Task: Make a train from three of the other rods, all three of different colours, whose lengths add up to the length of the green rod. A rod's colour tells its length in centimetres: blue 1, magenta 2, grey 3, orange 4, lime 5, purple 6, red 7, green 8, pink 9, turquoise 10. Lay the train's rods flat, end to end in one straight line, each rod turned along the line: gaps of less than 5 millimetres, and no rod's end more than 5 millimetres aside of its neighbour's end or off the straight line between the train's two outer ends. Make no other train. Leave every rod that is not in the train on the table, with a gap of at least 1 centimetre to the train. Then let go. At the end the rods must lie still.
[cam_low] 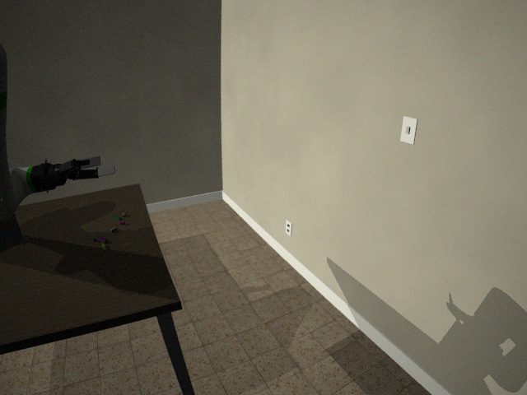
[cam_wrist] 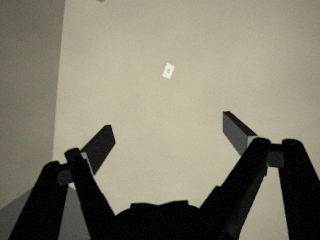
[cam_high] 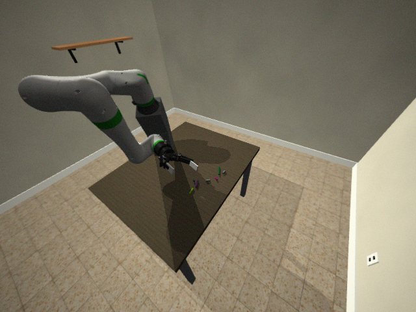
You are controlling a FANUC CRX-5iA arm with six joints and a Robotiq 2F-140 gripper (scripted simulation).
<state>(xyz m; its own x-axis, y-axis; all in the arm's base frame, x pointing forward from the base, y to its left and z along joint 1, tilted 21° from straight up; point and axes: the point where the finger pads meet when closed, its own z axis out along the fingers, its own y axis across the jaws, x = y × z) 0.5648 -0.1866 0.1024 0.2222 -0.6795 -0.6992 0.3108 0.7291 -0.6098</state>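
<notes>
My gripper (cam_high: 182, 167) (cam_low: 103, 166) (cam_wrist: 166, 128) is open and empty. It points sideways, well above the dark table (cam_high: 134, 194) (cam_low: 63, 281), left of the rods. The small rods lie near the table's right edge: a green rod (cam_high: 219, 170) (cam_low: 116, 216), a grey rod (cam_high: 223, 172) (cam_low: 124, 214) beside it, a magenta rod (cam_high: 216, 178) (cam_low: 122, 223), a second grey rod (cam_high: 208, 180) (cam_low: 114, 230), a purple rod (cam_high: 197, 183) (cam_low: 101, 239), a blue rod (cam_high: 194, 181) (cam_low: 94, 239) and a lime rod (cam_high: 191, 190) (cam_low: 104, 245). The wrist view shows only the wall, no rods.
The arm's grey pedestal (cam_high: 154, 117) stands at the table's back left. A wooden shelf (cam_high: 91, 43) hangs on the wall. A beige wall (cam_low: 361, 127) stands to the right, past the table's edge.
</notes>
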